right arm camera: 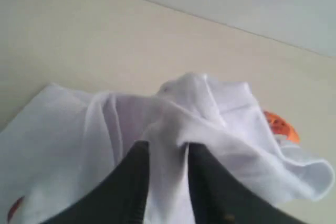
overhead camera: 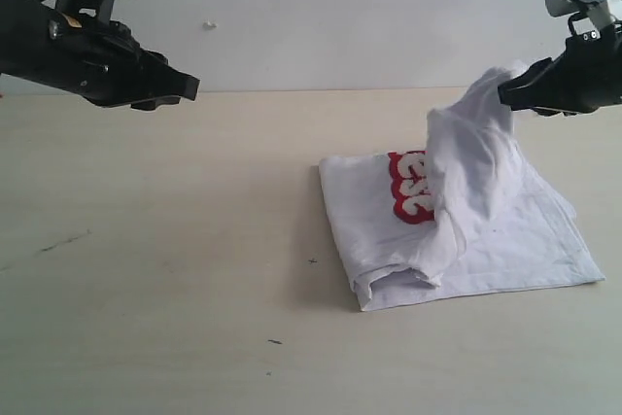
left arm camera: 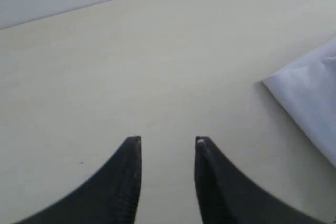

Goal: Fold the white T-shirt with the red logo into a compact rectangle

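Observation:
The white T-shirt (overhead camera: 486, 240) lies partly folded on the table, right of the middle. One part of it is drawn up into a peak at my right gripper (overhead camera: 505, 92). The red logo (overhead camera: 410, 187) shows beside the raised cloth. In the right wrist view the right gripper (right arm camera: 165, 145) has its jaws parted, with a bunched fold of the shirt (right arm camera: 79, 129) lying between them. An orange patch peeks out beyond. My left gripper (overhead camera: 190, 89) hovers open and empty at the far left, well away from the shirt; the left wrist view shows the left gripper (left arm camera: 168, 140) over bare table with the shirt's corner (left arm camera: 310, 103) off to one side.
The beige table (overhead camera: 175, 269) carries a few small dark marks (overhead camera: 274, 341) near the front. A pale wall (overhead camera: 321, 7) rises behind its far edge.

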Controlling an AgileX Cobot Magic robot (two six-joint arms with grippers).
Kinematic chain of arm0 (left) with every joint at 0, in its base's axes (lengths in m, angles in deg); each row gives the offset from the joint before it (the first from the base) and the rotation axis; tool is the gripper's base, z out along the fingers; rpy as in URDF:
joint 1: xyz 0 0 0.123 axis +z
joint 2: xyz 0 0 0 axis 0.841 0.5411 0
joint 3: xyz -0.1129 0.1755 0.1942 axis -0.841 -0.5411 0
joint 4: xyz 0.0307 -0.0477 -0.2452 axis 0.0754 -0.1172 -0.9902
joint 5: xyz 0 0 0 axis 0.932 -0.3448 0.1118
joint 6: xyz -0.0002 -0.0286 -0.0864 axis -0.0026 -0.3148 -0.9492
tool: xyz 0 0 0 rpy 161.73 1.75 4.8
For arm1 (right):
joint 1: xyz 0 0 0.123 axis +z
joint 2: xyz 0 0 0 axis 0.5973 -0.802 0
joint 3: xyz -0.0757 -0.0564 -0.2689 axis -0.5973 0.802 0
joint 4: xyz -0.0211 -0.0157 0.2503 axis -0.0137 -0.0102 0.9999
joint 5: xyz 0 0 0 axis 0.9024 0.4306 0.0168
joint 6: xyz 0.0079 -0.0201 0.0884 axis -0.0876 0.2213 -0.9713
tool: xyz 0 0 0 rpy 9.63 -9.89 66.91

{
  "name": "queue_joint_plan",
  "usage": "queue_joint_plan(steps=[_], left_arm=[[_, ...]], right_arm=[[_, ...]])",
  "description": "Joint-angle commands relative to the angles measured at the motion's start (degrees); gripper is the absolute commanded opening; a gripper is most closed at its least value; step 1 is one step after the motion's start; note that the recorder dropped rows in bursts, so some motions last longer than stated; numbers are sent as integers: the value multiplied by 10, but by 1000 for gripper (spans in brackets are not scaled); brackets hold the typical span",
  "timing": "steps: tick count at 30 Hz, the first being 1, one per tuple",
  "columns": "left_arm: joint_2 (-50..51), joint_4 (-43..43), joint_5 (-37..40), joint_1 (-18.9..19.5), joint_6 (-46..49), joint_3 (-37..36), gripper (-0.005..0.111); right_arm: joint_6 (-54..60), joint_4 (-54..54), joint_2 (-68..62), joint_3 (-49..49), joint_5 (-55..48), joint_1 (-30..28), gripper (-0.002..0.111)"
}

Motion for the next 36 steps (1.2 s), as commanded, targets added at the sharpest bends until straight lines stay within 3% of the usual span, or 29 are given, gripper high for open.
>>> queue_joint_plan(steps=[1, 9, 13, 16, 23, 26, 30, 32, 36], left_arm=[[-3, -6, -8, 0, 1, -2, 35], [-3, -13, -13, 0, 1, -2, 35], [-3, -20, -14, 0, 1, -2, 35], [-3, -20, -11, 0, 1, -2, 35], [-3, -22, -9, 0, 1, -2, 35], [-3, -23, -7, 0, 1, -6, 35], [-3, -23, -10, 0, 1, -6, 35], [-3, -23, -10, 0, 1, -6, 35], [-3, -23, -6, 0, 1, -6, 35]], right_arm=[[-35, 4, 8, -4, -10, 1, 51], [-184, -14, 38, -4, -39, 23, 53], [-341, -208, 21, -4, 53, 116, 51], [-489, -338, 3, -4, 109, 158, 57], [-571, -379, -39, -21, 173, 215, 60], [-642, -433, -67, -30, 177, 215, 58], [-828, -638, -80, -30, 189, 215, 58], [-887, -673, -86, -30, 194, 215, 58], [-888, -671, -115, -30, 213, 215, 58]])
